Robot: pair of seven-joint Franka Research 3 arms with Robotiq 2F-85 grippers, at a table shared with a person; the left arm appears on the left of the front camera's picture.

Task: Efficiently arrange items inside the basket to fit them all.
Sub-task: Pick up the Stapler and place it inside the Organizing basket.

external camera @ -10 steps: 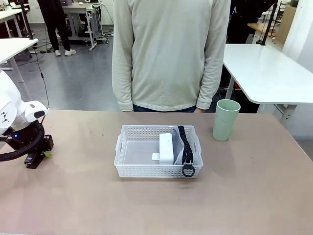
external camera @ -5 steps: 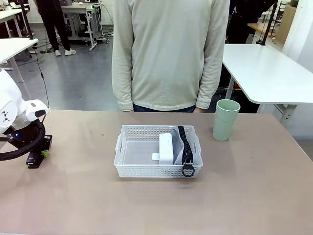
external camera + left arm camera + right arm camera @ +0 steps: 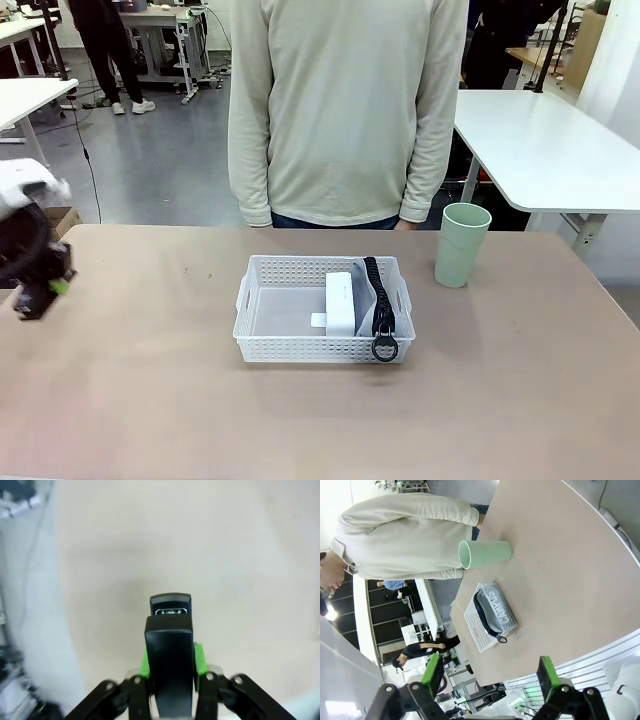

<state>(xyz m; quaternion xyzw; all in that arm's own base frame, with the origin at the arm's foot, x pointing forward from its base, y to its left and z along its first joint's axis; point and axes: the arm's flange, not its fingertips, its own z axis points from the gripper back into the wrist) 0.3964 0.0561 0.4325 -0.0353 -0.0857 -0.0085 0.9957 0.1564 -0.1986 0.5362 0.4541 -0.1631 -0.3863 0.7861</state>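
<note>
Across the table (image 3: 500, 400) from my cameras a person (image 3: 345, 110) in a pale sweater stands at the far edge, arms hanging down at the sides, hands out of sight behind the tabletop.

At the middle of the table sits the white basket (image 3: 300, 345), its long side running left to right. To its right and a little farther back, apart from it, the green cup (image 3: 462, 245) stands upright with its mouth up. Inside the basket's right half the grey pouch (image 3: 366, 290) stands on edge along the right end wall, its black zipper on top and the ring pull hanging over the near rim. The small white box (image 3: 341, 300) lies just left of the pouch, touching it.

My left arm (image 3: 25, 240) comes in at the table's left end, blurred, well apart from the basket, wrist bent so the claw points down at the tabletop. From the wrist camera I see the left claw (image 3: 172, 660) clamped tight on the black stapler (image 3: 170, 630), a green pad pressed to each side and the stapler's nose sticking out beyond the fingers over bare tabletop. The stapler is lifted clear of the table.

My right claw (image 3: 490, 676) is held high and back from the table's near edge, looking down over basket and cup, fingers spread wide with nothing between them.
</note>
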